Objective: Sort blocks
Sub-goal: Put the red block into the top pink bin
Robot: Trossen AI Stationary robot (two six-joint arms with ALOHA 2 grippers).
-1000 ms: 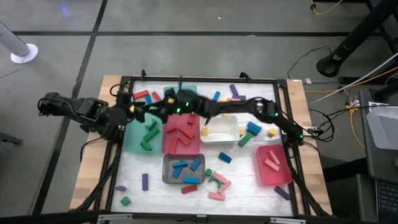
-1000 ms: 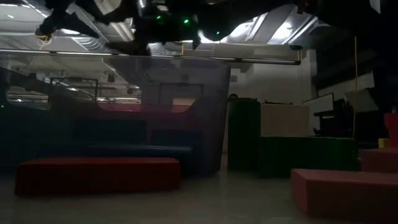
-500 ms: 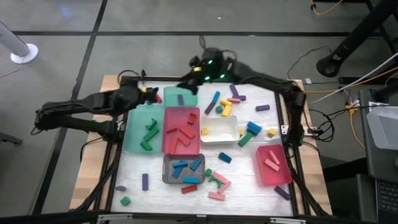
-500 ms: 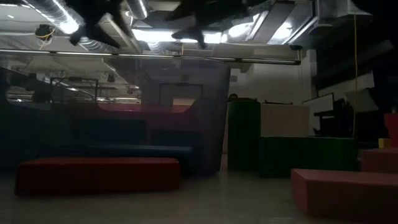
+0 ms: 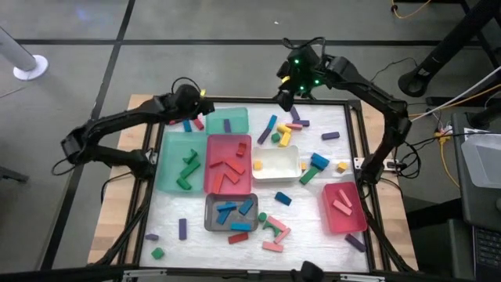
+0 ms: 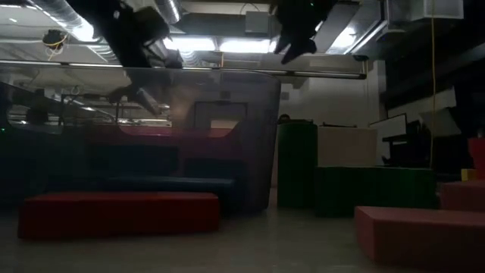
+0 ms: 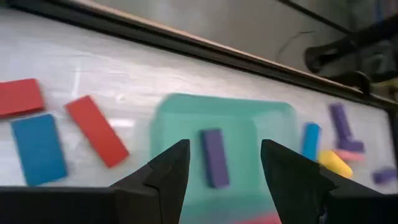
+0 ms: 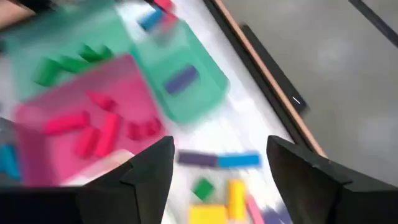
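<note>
Many small coloured blocks lie on the white table top [image 5: 313,235] and in shallow trays. A purple bar [image 5: 228,124] rests flat in the small teal tray [image 5: 237,117] at the far edge; in the left wrist view this purple bar [image 7: 213,157] shows beyond my fingers. My left gripper [image 5: 190,100] hovers open above the far left corner, holding nothing. My right gripper [image 5: 288,88] hangs open over the far edge, right of the teal tray [image 8: 186,81], also holding nothing. Both wrist views, left gripper [image 7: 224,152] and right gripper [image 8: 221,149], show a clear gap between the fingers.
A large green tray [image 5: 166,176] with green blocks, a red tray [image 5: 211,149] with red bars, a white tray [image 5: 275,166], a grey tray [image 5: 210,223] with blue bars and a pink tray [image 5: 352,223] sit mid-table. Loose blocks cluster at the far side [image 5: 283,135] and near edge [image 5: 272,229]. A black frame [image 5: 356,141] rims the table.
Both arms met high over the far left of the table, hiding the small teal tray. They have since drawn back to the far edge, the left sinking toward the far left corner, the right rising to the right. The teal tray and its purple bar now show.
</note>
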